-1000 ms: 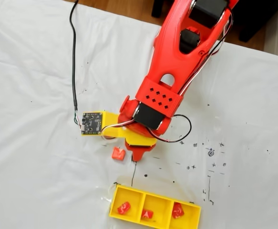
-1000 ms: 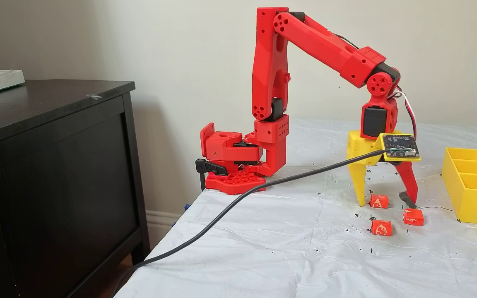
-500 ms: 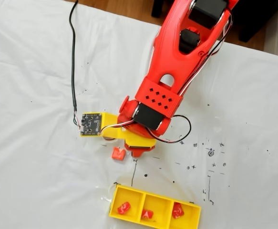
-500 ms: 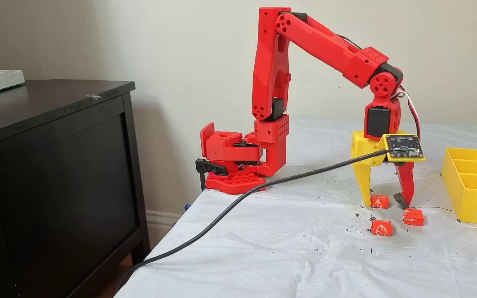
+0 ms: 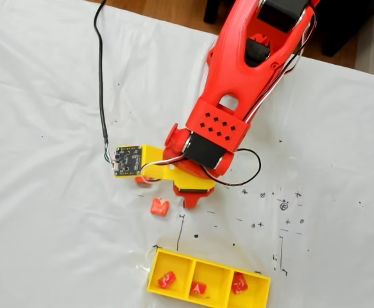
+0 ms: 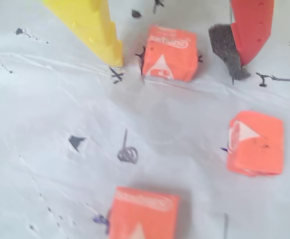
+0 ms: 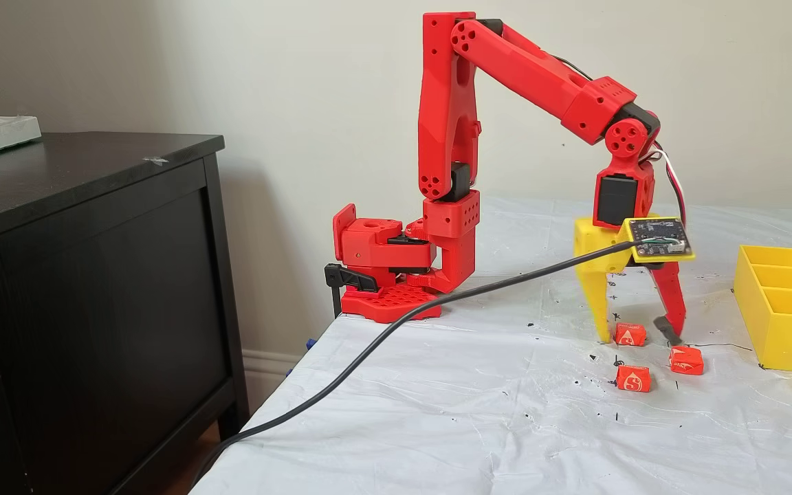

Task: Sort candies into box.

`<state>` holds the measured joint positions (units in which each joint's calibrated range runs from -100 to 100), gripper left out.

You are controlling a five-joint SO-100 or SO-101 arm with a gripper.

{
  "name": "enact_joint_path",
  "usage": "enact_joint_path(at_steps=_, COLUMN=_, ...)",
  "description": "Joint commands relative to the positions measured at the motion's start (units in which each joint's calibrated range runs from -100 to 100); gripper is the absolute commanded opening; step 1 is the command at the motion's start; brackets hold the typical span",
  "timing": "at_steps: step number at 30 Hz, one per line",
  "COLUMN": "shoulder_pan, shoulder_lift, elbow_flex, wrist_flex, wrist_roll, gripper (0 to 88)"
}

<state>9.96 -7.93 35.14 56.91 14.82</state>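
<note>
In the wrist view, the nearest candy [image 6: 143, 215] lies at the bottom edge on the white sheet [image 6: 45, 164], and it is partly cut by the frame. A second candy [image 6: 255, 143] lies further up on the right side, well apart from the first one. The third candy [image 6: 168, 53] sits at the top, between the two fingers of the gripper [image 6: 177, 57]. The yellow finger [image 6: 97, 30] stands just beside its left edge, and I cannot tell if it touches. The red finger [image 6: 251, 27] with its grey pad [image 6: 224, 50] stands on the right with a small gap. The jaws are spread wider than the candy and they do not pinch it.

In the side fixed view, the same three candies lie on the sheet in front of the gripper [image 7: 636, 337], whose tips reach down near to the sheet. The yellow box [image 7: 781, 323] stands to the right of them, apart. A black cable [image 7: 396, 326] runs from the small circuit board [image 7: 657, 240] on the gripper to the edge of the table.

In the fixed view from above, the box [image 5: 206, 266] is at the bottom of the picture and has three compartments. Each compartment holds one candy: left [image 5: 167, 279], middle [image 5: 198, 289] and right [image 5: 238, 282]. The red arm [image 5: 238, 96] comes down from the top.
</note>
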Motion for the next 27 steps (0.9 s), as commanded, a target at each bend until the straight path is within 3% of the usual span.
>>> enact_joint_path(at_steps=1, shoulder_pan=-0.17, shoulder_lift=-5.98, elbow_flex=-0.6, wrist_flex=1.5, wrist_roll=0.44, gripper=27.4)
enact_joint_path(at_steps=27, shoulder_pan=-0.44, shoulder_lift=1.49, elbow_flex=-6.06, wrist_flex=-2.1, wrist_roll=-0.59, gripper=26.3)
